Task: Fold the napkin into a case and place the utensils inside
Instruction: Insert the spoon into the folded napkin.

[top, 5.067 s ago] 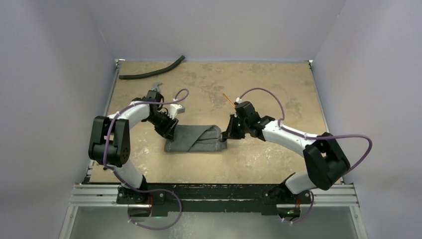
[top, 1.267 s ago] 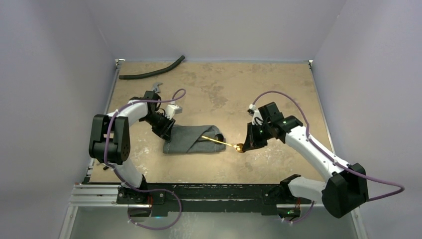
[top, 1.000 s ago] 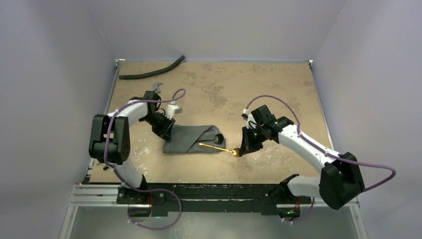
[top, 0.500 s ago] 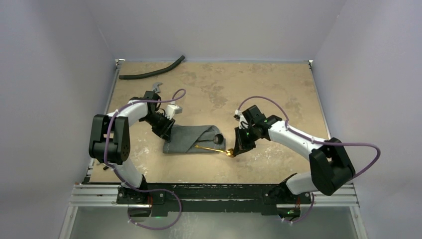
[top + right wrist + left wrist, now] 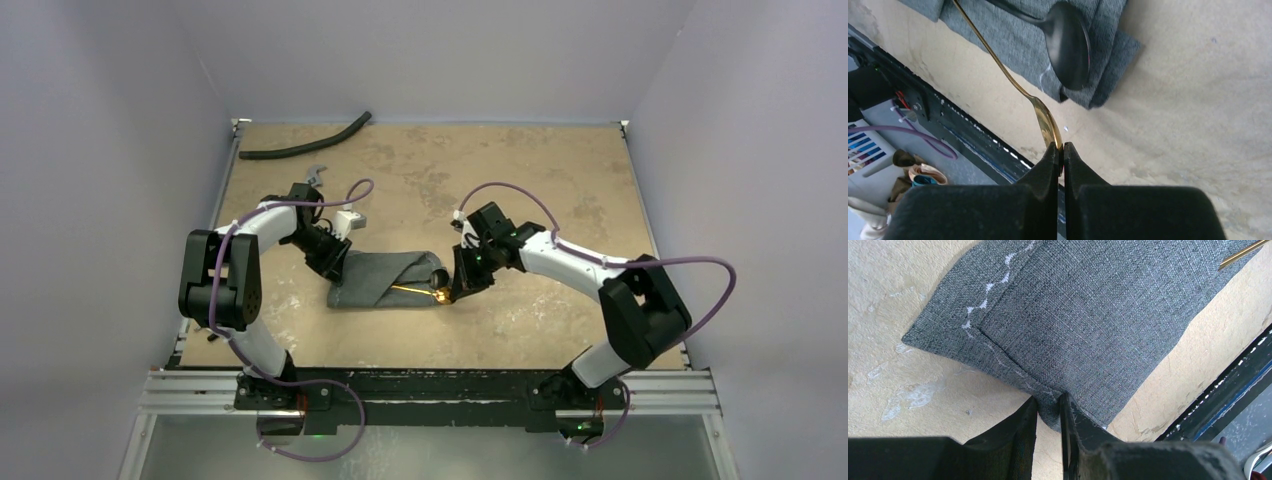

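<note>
The grey napkin [image 5: 385,280] lies folded into a long case at the table's middle. My left gripper [image 5: 1049,407] is shut on the napkin's [image 5: 1083,315] left corner, cloth pinched between its fingers. The black spoon's bowl [image 5: 1068,45] sticks out of the case's right end, its handle tucked inside the fold. My right gripper [image 5: 1060,148] is shut on the bowl end of the gold utensil [image 5: 1013,82], whose thin handle reaches across the napkin [image 5: 1013,35] toward its opening. From above, the gold utensil [image 5: 415,290] runs from the napkin's right end into its fold.
A long black hose [image 5: 305,145] lies at the back left corner. A metal wrench [image 5: 318,174] sits behind my left arm. The black rail [image 5: 430,385] runs along the table's near edge.
My right gripper has carried the gold utensil leftward from the bare table, so its handle now lies over the napkin. The left gripper has stayed on the napkin's corner.
</note>
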